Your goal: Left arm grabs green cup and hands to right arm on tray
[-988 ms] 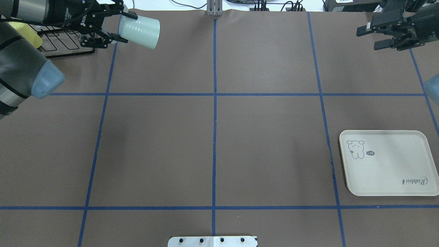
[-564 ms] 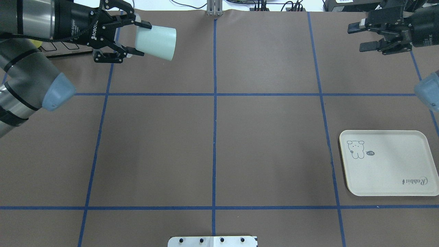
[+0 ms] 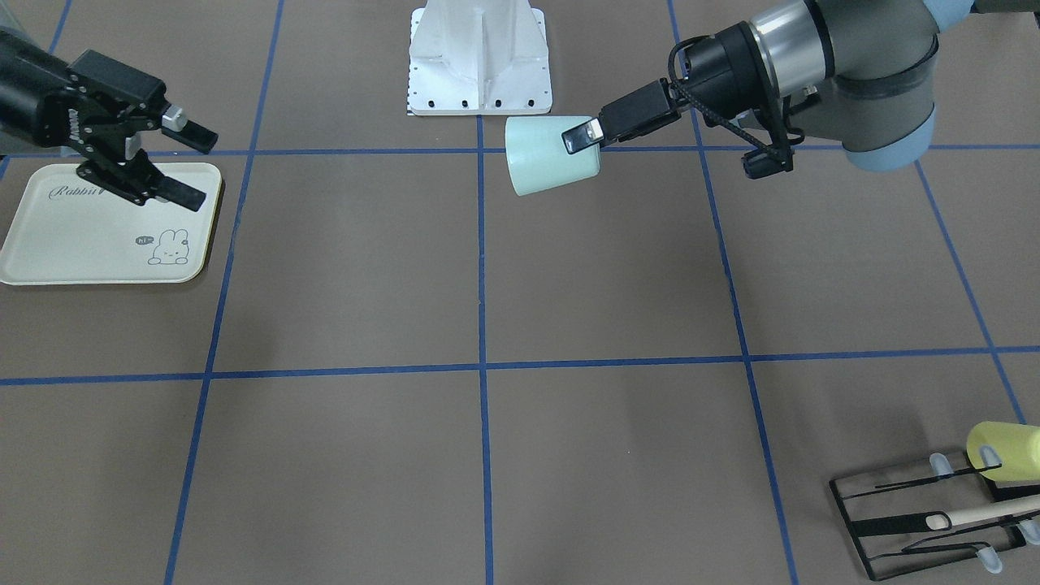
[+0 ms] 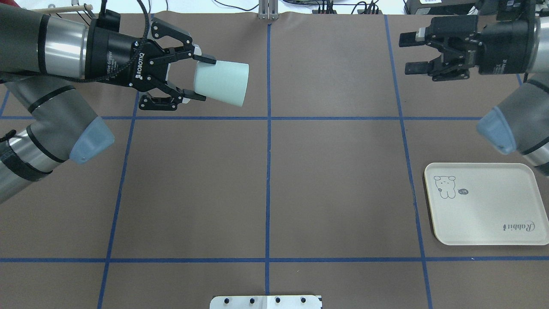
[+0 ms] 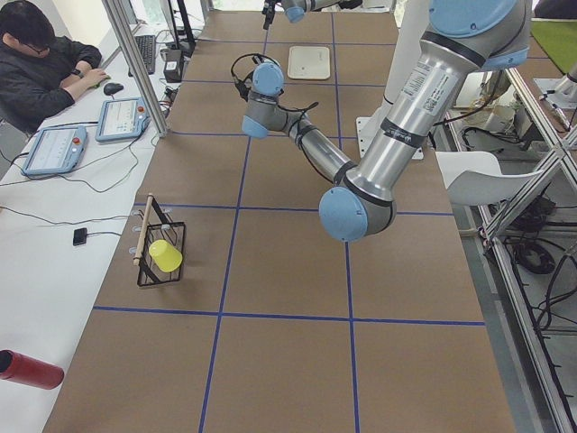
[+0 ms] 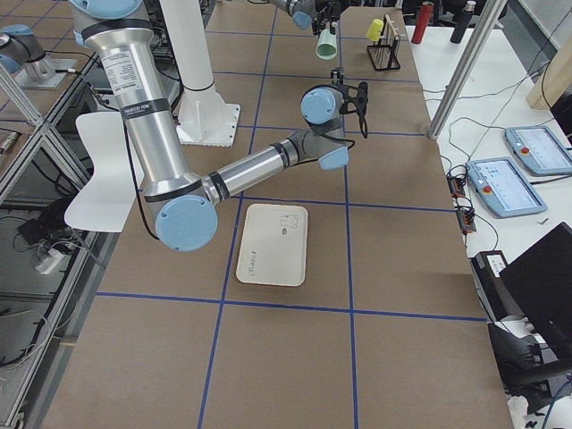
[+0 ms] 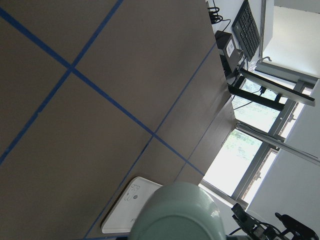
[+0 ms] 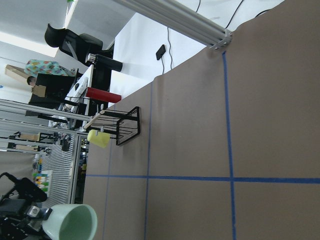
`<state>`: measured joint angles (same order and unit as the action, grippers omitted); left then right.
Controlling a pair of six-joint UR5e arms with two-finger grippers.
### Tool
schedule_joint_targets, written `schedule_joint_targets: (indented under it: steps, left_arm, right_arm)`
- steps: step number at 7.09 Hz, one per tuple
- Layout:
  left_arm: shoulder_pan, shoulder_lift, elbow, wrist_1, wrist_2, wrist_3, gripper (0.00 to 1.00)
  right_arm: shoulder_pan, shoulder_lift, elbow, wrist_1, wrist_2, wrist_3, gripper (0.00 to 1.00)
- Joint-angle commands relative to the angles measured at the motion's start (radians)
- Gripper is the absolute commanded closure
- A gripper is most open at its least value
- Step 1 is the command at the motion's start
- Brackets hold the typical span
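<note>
My left gripper (image 4: 200, 78) is shut on the base end of the pale green cup (image 4: 223, 83) and holds it on its side above the table, mouth pointing right, just left of the centre line. The front-facing view shows the cup (image 3: 544, 162) in the air, one finger (image 3: 578, 135) across its wall. My right gripper (image 4: 407, 55) is open and empty at the far right, its jaws facing the cup across a wide gap. The cream Rabbit tray (image 4: 484, 210) lies empty at the near right. The cup's bottom shows at the lower middle of the left wrist view (image 7: 180, 212); its mouth shows in the right wrist view (image 8: 70, 222).
A black wire rack (image 3: 934, 520) with a yellow cup (image 3: 1003, 445) on a peg and a wooden stick stands at the far left corner. The robot's white base (image 3: 479, 57) is at the near edge. An operator (image 5: 41, 63) sits beside the table.
My left gripper has carried the green cup rightward and nearer, away from the rack toward the centre line. My right gripper has moved left toward the middle, still open.
</note>
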<state>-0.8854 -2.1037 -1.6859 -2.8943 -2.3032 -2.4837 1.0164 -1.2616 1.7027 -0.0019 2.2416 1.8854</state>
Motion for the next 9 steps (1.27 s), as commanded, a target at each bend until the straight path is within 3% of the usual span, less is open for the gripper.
schedule_joint_targets:
  steps: [1,3,5,7,9]
  left_arm:
    - [0.04,-0.001,-0.005,-0.078,0.065,-0.078,0.86]
    - [0.095,-0.015,-0.006,-0.118,0.128,-0.118,0.86]
    - [0.095,-0.057,-0.006,-0.102,0.119,-0.118,0.86]
    - [0.079,-0.114,-0.005,0.013,0.001,-0.101,0.87]
    - [0.072,-0.121,-0.006,0.07,-0.051,-0.018,0.87]
  right_arm:
    - [-0.184,0.002,0.002,0.172,-0.217,0.086,0.01]
    - [-0.298,0.002,0.0,0.254,-0.35,0.107,0.01]
    - [-0.462,-0.005,-0.029,0.45,-0.555,0.103,0.01]
    - [-0.521,-0.006,-0.105,0.607,-0.622,0.1,0.01]
    - [-0.539,-0.002,-0.12,0.665,-0.665,0.1,0.01]
